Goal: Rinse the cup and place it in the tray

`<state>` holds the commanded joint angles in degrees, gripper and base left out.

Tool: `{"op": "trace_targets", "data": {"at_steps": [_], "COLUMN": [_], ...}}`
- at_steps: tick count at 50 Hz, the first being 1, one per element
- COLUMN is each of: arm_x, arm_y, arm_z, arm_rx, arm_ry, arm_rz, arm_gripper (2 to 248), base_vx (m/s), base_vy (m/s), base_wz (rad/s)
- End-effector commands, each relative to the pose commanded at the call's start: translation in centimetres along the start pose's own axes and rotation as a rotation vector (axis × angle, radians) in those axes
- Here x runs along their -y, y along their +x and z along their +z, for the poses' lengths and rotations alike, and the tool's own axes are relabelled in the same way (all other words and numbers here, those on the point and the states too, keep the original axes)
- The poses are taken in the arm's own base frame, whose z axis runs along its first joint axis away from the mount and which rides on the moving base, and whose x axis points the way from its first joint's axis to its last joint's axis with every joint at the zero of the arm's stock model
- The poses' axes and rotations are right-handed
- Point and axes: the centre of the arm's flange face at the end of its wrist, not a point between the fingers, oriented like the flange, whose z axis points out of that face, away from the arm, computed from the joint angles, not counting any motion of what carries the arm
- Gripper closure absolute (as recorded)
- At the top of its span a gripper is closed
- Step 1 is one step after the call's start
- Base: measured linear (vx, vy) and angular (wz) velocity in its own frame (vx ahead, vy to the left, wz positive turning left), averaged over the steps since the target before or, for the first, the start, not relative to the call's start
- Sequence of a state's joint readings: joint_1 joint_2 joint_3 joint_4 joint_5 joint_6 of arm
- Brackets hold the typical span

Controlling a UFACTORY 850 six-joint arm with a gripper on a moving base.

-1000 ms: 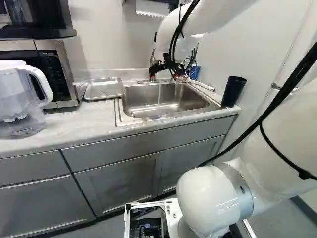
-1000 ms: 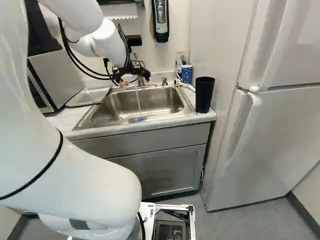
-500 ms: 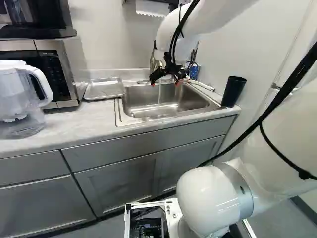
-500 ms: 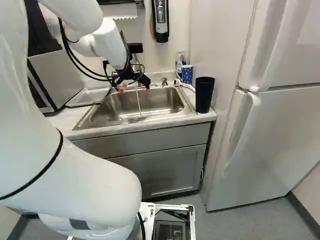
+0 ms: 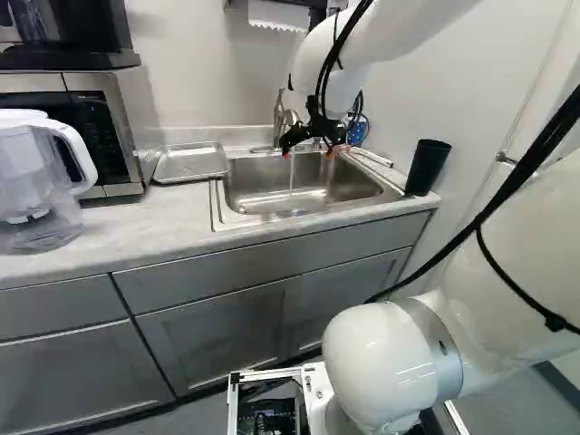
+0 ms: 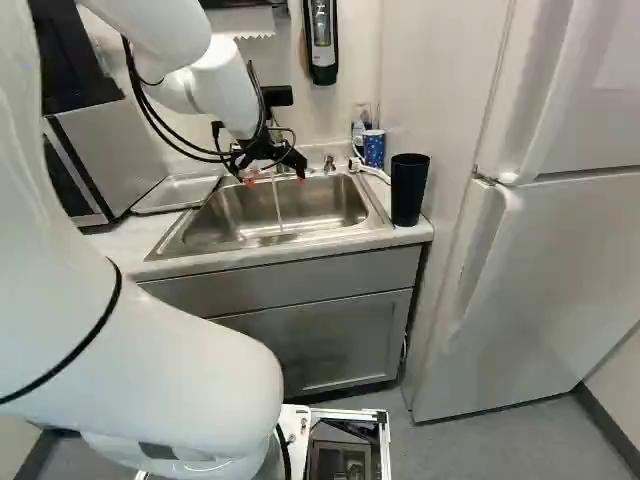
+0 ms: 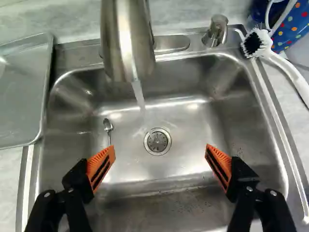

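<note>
The gripper [image 7: 161, 152] hangs over the sink [image 7: 193, 121], fingers spread and grasping nothing, as water [image 7: 139, 94] runs. The black cup [image 6: 408, 188], likely the one meant, stands right of the sink; the tray [image 5: 191, 164], left of the sink, holds no cup. Rinsing and placing both appear undone.

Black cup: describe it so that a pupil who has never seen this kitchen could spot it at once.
Find the steel sink, then look towards the white fridge. Standing on the counter between them is the black cup, tall and widening towards its top. Its plain dark side sets it apart from the shorter, spotted blue cup behind it.
</note>
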<state>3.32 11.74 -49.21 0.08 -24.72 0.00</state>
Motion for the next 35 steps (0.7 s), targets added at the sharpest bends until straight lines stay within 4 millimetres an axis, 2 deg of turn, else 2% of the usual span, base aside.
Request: {"op": "trace_targets", "data": {"at_steps": [35], "arm_x": [-3.6], "arm_y": [-0.2], "arm_z": [-0.4], "arm_rx": [-0.055], "arm_ry": [-0.029], "arm_rz": [0.136], "arm_gripper": [3], "base_vx": [0.000], "base_vy": [0.000], "base_wz": [0.000]}}
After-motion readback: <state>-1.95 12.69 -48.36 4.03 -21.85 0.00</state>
